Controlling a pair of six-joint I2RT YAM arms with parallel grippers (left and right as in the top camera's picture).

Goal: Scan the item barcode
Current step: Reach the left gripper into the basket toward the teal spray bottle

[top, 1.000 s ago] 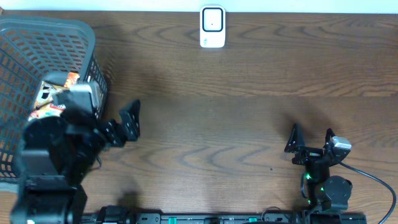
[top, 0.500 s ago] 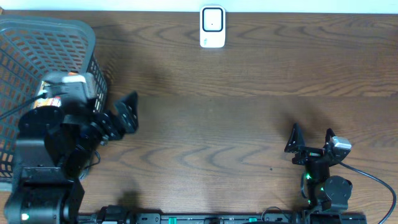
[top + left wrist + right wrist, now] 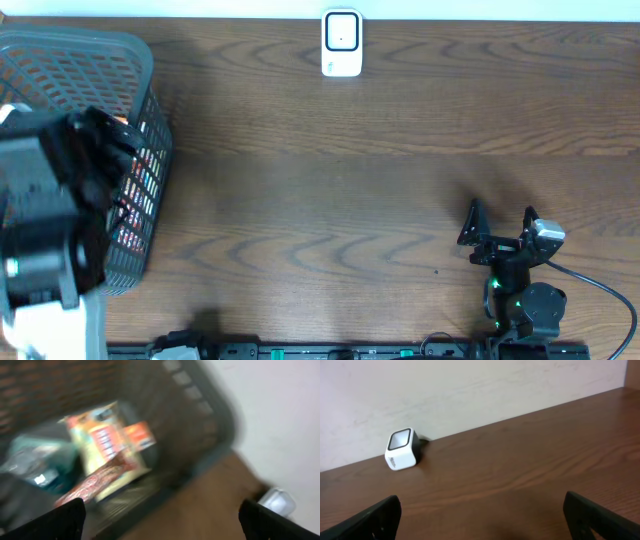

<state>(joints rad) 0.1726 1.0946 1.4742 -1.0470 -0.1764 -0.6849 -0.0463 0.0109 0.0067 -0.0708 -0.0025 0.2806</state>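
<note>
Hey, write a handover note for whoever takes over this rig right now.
Left end effector: open, empty, above the basket, facing the snack packets inside.
Right end effector: open, empty, at the near right of the table.
Barcode scanner: stands at the far edge, centre.
Done: nothing picked yet.
Left: grasp a packet, show its barcode to the scanner.

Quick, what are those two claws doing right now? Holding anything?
Left gripper: open, holding nothing, over the basket.
Right gripper: open, holding nothing.
</note>
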